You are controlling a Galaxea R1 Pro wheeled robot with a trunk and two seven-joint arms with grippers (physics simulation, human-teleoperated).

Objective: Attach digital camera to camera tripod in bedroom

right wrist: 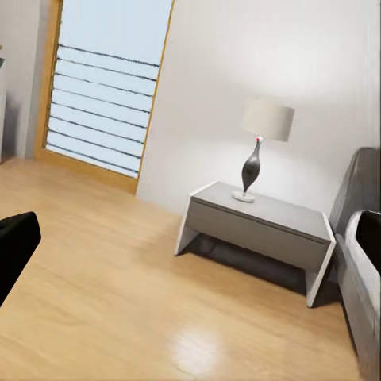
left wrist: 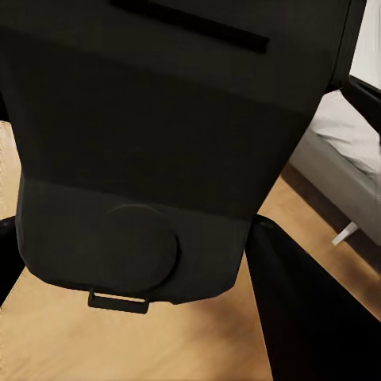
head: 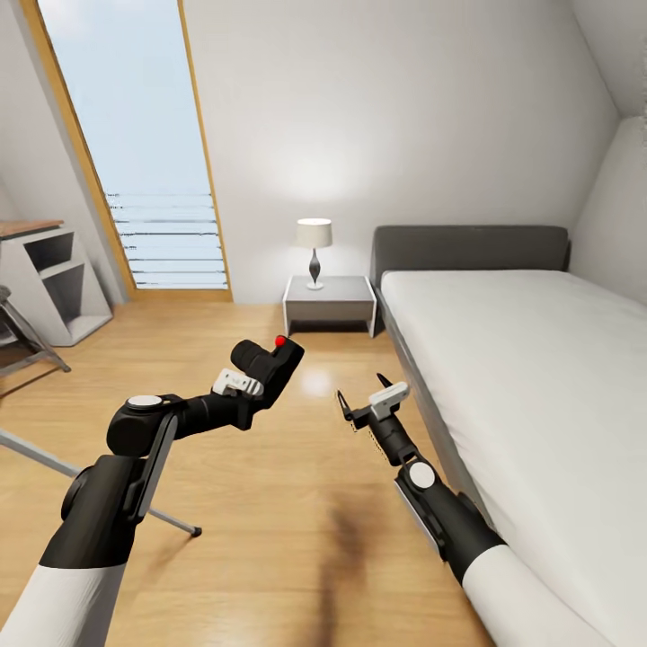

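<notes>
The camera is in hand and being carried to its stand. The left claw (head: 262, 377) is closed on the digital camera (head: 268, 361), held up over the wood floor (head: 270, 503) at centre. Next the robot must turn left toward the camera tripod (head: 54, 463), one silver leg of which slants across the near left, and line the camera's underside over its head. The camera is black and boxy with a red button on top. The right claw (head: 364, 400) is spread and empty.

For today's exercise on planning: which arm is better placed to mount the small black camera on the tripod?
Left. The left gripper already holds the black, red-buttoned digital camera, nearer the silver-grey tripod leg; the right gripper is open.
</notes>
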